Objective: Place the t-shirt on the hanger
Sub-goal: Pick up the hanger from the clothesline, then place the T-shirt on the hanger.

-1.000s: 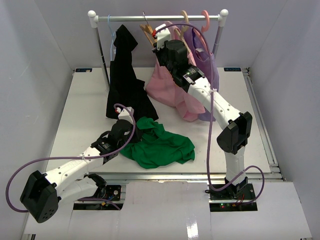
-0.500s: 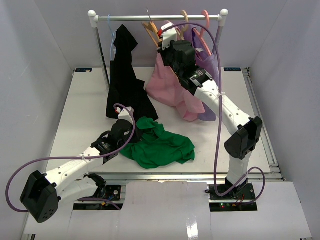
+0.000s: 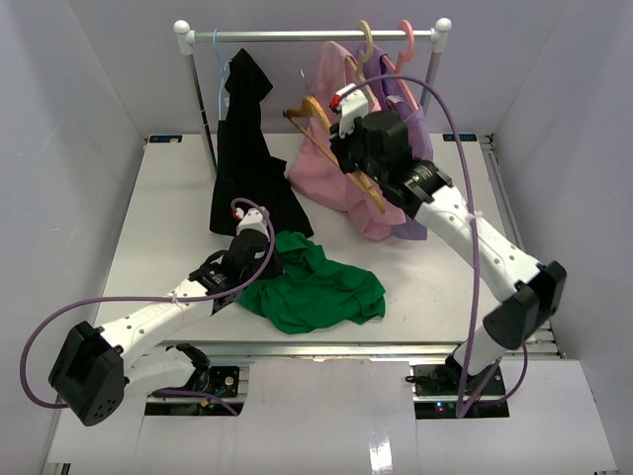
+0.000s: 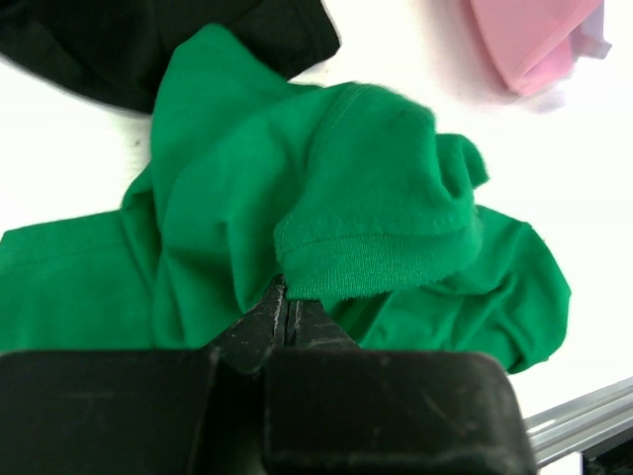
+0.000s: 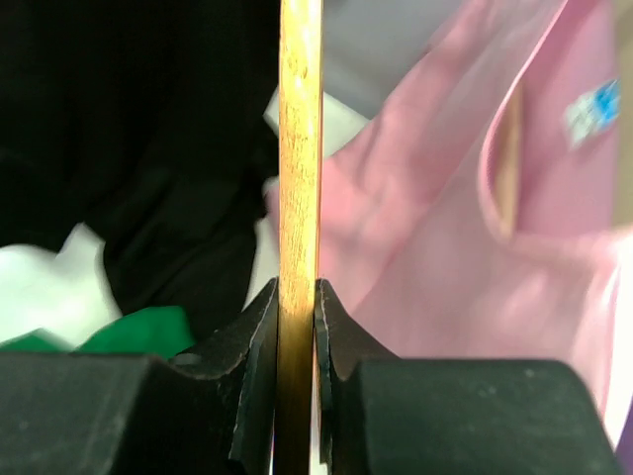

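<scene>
Far left: black garment (image 3: 247, 168) hangs from the rail (image 3: 297, 36), its tail trailing onto the table (image 3: 168, 218).

Left arm lies low across the near-left of the table, reaching toward the right. Left gripper (image 3: 278, 259) sits at the left edge of the t-shirt (image 3: 321, 292). In the left wrist view, the left gripper (image 4: 287, 309) has its fingers pressed together, tips pinching the stitched hem of a raised fold of the t-shirt (image 4: 346, 198). The black garment (image 4: 99, 40) shows just beyond the fold, with a corner of the pink shirt (image 4: 534, 40) far right.

The t-shirt lies crumpled in a heap on the table, near edge, about centre, between the two arm bases. Its far-left part touches the black garment's tail.

Centre: hanger (image 3: 315, 109) is off the rail, held in the air and tilted, with one end high to the left and the other low to the right, across the front of the pink shirt (image 3: 321, 168). Right gripper (image 3: 343, 134) holds it from the right side. In the right wrist view, the right gripper (image 5: 297, 297) is clamped on a wooden bar of the hanger (image 5: 300, 148), one finger on each side and the bar running upright between them. The black garment (image 5: 148, 148) sits to its left, the pink shirt (image 5: 445, 247) to its right, and a scrap of the t-shirt (image 5: 138, 327) low left.

Right: a purple garment (image 3: 415, 129) hangs behind the right arm. A beige hanger (image 3: 366, 35) and a pink hanger (image 3: 406, 35) sit hooked on the rail.
</scene>
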### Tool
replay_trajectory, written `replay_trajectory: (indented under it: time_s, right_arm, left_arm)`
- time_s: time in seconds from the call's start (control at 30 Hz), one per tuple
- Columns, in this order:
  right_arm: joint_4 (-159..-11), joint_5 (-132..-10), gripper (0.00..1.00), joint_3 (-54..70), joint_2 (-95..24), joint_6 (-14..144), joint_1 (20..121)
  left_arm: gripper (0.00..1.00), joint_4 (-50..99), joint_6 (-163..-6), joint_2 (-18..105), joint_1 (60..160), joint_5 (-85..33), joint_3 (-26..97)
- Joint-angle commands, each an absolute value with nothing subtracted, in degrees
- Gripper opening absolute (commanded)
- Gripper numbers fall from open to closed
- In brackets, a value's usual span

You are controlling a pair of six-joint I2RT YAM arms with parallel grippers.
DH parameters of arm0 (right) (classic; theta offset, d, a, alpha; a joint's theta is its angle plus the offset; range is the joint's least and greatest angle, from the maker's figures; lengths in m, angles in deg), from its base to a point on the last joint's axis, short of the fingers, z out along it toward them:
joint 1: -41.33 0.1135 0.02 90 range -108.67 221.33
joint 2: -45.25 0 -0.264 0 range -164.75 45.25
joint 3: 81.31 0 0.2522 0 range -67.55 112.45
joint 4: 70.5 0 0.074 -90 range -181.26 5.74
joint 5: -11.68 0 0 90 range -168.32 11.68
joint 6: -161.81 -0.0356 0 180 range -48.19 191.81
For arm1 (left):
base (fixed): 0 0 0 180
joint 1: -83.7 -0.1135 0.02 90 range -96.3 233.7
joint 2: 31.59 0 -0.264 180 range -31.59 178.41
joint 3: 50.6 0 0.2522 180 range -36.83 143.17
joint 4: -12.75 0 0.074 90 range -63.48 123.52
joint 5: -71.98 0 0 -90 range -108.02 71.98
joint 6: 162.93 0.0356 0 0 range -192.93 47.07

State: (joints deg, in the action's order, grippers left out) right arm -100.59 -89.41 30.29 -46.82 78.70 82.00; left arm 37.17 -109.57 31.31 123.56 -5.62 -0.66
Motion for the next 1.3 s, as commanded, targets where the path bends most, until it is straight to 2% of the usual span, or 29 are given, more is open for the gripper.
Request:
replay_trajectory:
  time_s: [0.0,0.17,0.2,0.47,0.63,0.8,1.27]
  right_arm:
    - [-103.4,-87.9,0.08,19.6,-31.6,74.7,85.1]
    - [-112.6,-92.2,0.08,12.2,-21.2,70.4,86.3]
    - [-113.6,-91.7,0.08,9.6,-15.7,69.2,86.4]
    - [-120.0,-87.5,0.08,-3.0,2.3,65.3,86.4]
    - [-120.9,-78.8,0.08,-6.4,10.2,63.6,86.4]
    - [-122.1,-73.3,0.08,-9.2,13.7,63.1,86.4]
    - [-124.5,-71.3,0.08,-10.7,17.3,63.1,86.4]
  left_arm:
    - [0.00,39.8,-112.1,33.2,123.6,-7.5,6.2]
    - [0.00,43.7,-112.9,34.5,122.6,-6.1,11.0]
    - [0.00,44.1,-113.0,34.7,122.2,-5.8,12.3]
    - [0.00,46.8,-112.9,39.9,121.4,-7.2,19.8]
    - [0.00,48.2,-113.0,40.5,121.3,-6.2,21.4]
    - [0.00,50.0,-112.7,41.1,121.2,-5.5,23.7]
    - [0.00,52.0,-112.5,42.3,121.1,-4.6,24.8]
